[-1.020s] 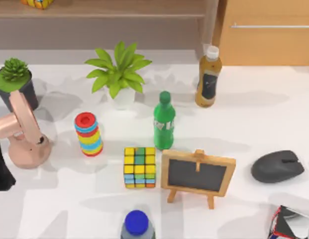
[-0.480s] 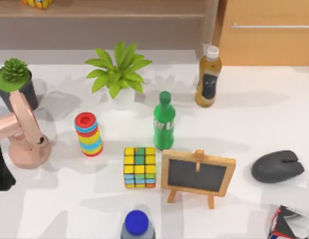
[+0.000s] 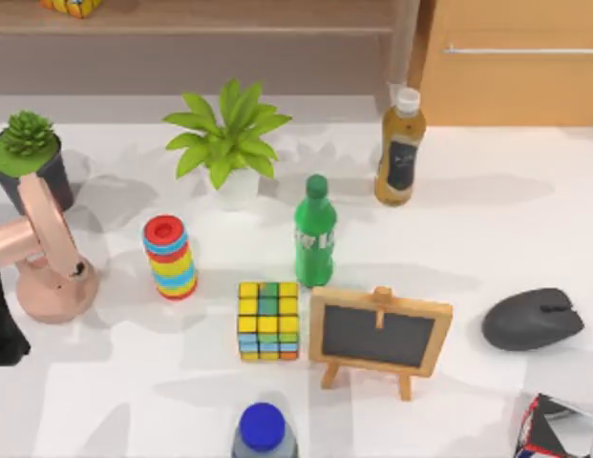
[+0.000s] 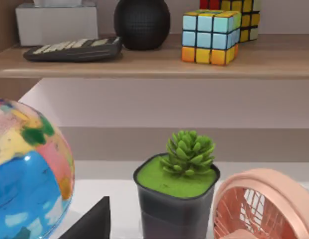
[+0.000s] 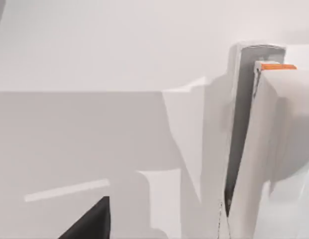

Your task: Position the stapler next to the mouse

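The dark grey mouse (image 3: 533, 320) lies near the table's right edge. In front of it, in the lower right corner of the top view, sits the stapler (image 3: 554, 429), white with red and black edges and cut off by the picture's border. In the right wrist view the stapler (image 5: 266, 149) is close up, with a white body, a grey metal strip and an orange tip. My right gripper (image 5: 154, 230) hovers just above it and to one side, with one dark fingertip (image 5: 92, 219) well off to the side and nothing held. My left arm (image 3: 2, 324) is parked at the left edge.
A small chalkboard easel (image 3: 380, 336) stands left of the mouse, with a Rubik's cube (image 3: 268, 321), a green bottle (image 3: 315, 232), a blue-capped bottle (image 3: 264, 431), a ring stack (image 3: 169, 258), a pink fan (image 3: 46, 258) and plants around it. A brown bottle (image 3: 400, 148) stands at the back.
The stapler's outline in the lower right corner shifts very slightly. The mouse and the other objects stay where they were.
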Available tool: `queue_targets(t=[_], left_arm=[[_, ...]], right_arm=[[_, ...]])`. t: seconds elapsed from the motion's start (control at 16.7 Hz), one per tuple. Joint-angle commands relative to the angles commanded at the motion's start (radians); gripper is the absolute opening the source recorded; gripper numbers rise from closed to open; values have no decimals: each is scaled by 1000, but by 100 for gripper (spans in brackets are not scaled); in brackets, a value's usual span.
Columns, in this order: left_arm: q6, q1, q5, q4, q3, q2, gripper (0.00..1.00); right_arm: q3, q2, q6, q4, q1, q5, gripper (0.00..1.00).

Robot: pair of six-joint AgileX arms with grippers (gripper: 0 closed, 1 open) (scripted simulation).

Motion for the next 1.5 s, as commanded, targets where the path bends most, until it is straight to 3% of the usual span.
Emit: queue_targets(t=[0.48, 1.26, 1.5], left_arm=[[0, 0, 0, 0, 0, 0, 100], [0, 0, 0, 0, 0, 0, 100], [0, 0, 0, 0, 0, 0, 100]], right_arm=[[-64, 59, 2, 119, 0, 0, 100], [-64, 59, 2, 119, 0, 0, 2], [-64, 59, 2, 119, 0, 0, 0]])
